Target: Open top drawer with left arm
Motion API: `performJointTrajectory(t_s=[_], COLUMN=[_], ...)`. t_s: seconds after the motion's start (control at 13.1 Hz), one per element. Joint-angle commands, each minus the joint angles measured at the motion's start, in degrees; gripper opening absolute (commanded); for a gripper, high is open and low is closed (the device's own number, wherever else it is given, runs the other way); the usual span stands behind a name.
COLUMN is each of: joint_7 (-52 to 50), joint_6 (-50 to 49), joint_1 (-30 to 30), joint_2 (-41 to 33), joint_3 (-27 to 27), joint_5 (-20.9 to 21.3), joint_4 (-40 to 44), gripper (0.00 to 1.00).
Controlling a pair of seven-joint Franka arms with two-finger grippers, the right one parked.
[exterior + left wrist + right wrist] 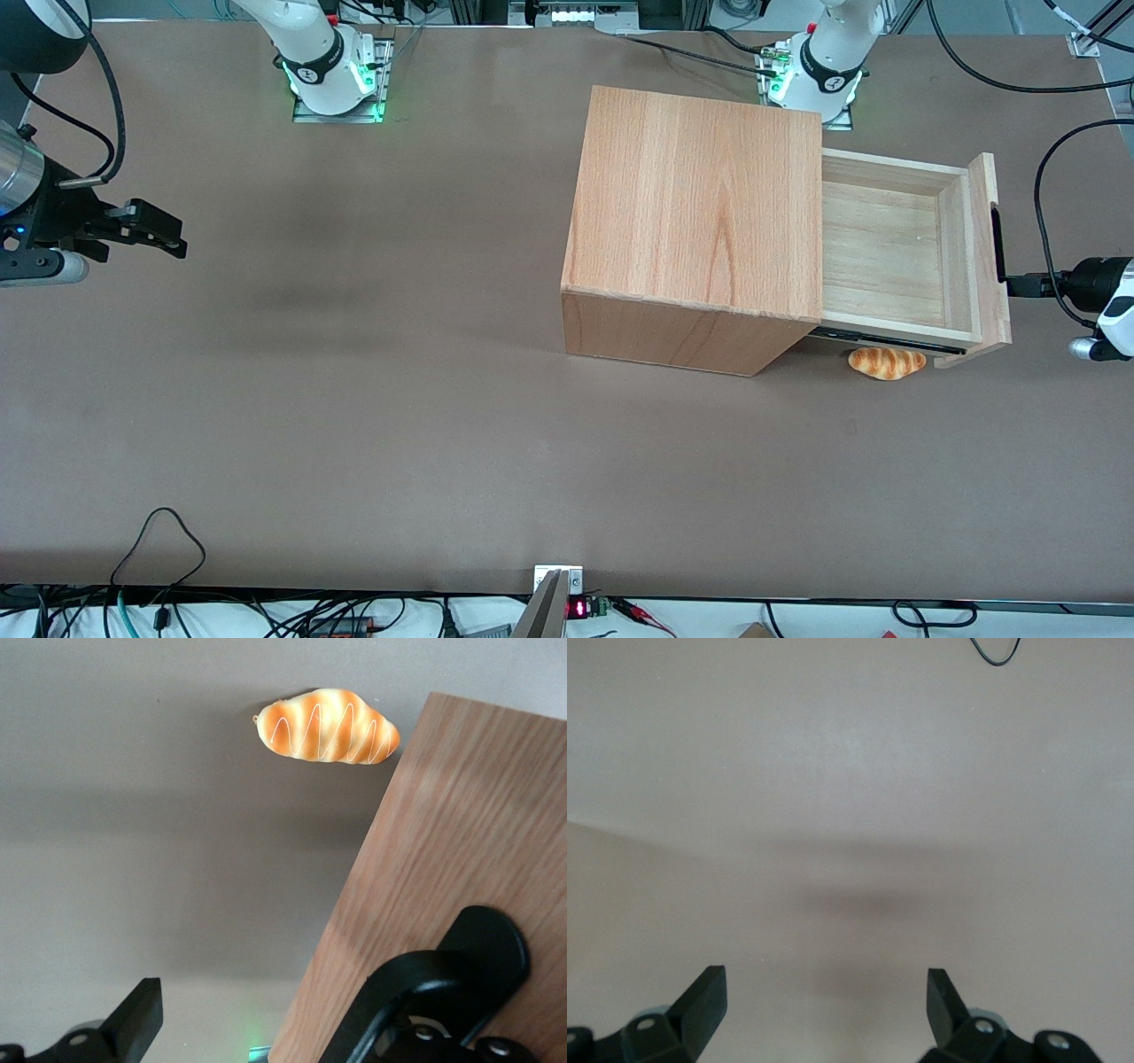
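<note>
The top drawer (pixel 961 257) stands pulled well out of the wooden cabinet (pixel 700 204), toward the working arm's end of the table, and its inside looks empty. Its pale front panel (pixel 988 257) carries a black bar handle (pixel 998 244). The left arm's gripper (pixel 1028 285) is in front of that panel, at the handle's end nearer the front camera. In the left wrist view the gripper (pixel 257 1005) is open. One finger (pixel 133 1019) hangs free over the table and the other is against the handle (pixel 487 943) on the panel (pixel 443 859).
A striped orange toy bread roll (pixel 886 361) lies on the brown table (pixel 354 399), under the drawer's side nearer the front camera; it also shows in the left wrist view (pixel 328 725). Cables run along the table's edges.
</note>
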Motion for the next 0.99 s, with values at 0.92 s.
performJointTrajectory(t_s=[0.92], joint_7=[2.68], joint_6=[2.3], joint_1=[0.52], joint_2=[3.09], joint_3=[-1.82], joint_5=[1.85], joint_4=[3.73], gripper=[1.0])
